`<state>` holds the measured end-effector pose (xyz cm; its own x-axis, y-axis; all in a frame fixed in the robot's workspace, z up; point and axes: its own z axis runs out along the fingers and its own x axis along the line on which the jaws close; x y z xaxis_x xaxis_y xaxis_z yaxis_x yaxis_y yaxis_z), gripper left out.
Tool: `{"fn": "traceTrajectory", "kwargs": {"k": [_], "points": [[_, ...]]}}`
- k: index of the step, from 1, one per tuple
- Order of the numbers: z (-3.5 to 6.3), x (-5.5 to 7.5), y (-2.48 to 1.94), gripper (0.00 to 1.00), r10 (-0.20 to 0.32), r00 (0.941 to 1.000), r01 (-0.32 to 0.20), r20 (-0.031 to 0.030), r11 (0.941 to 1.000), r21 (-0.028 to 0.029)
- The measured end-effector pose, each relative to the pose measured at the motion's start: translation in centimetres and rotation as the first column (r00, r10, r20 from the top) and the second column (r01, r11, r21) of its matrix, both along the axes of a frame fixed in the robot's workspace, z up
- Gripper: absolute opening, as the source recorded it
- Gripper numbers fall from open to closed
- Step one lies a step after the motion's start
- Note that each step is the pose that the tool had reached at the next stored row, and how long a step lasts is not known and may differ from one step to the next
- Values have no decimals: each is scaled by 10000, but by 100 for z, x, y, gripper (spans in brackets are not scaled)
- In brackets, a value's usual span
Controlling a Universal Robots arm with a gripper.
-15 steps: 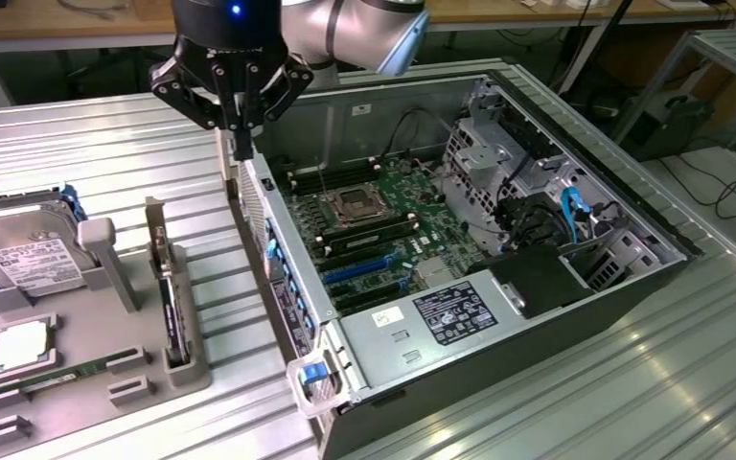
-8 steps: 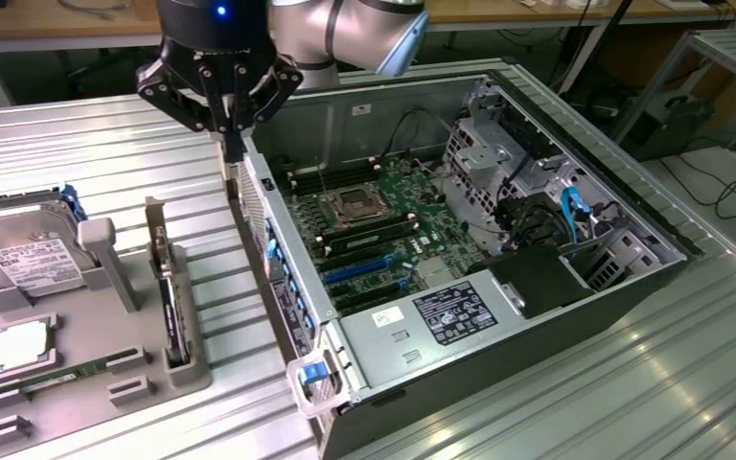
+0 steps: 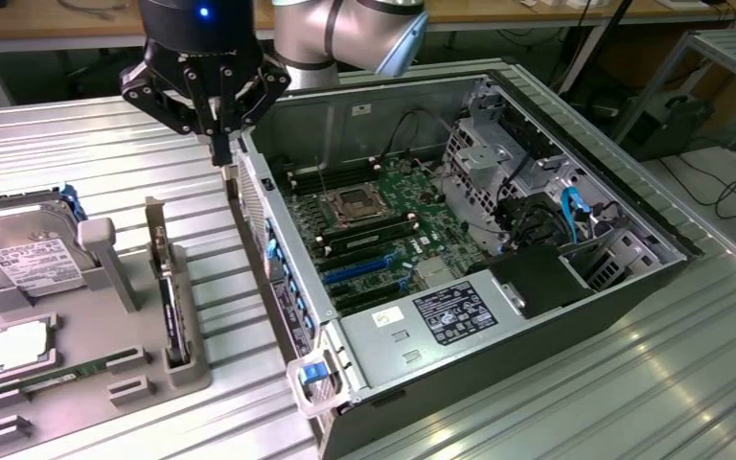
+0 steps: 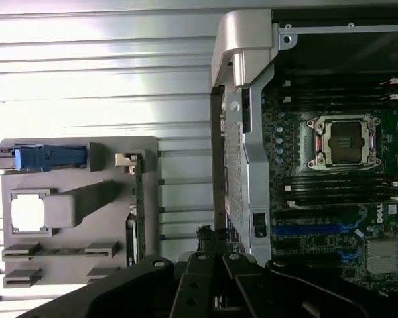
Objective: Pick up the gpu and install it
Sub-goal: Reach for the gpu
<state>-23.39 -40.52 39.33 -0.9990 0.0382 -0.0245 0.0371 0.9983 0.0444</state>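
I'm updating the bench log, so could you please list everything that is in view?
gpu: one, dark, edge-on in the holder.
hard drive: one, silver with a white label, in the holder at the exterior view's left.
RAM stick: one, green, lying flat in the holder.
square chip: one, silver, in the holder.
holder: one, grey, on the table.
case: one, black, open, at the exterior view's right.
motherboard: one, green, inside the case.
power supply: one, silver, inside the case.
table: one, ribbed silver metal.
arm: one, silver, behind the case.
gripper: one, black, shut, above the gap between holder and case.
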Motion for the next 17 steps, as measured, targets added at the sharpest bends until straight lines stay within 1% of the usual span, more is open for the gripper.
{"fn": "traceTrajectory", "kwargs": {"k": [17], "points": [[0,-191,-18,11,88,10000,-88,0,10000,0]]}}
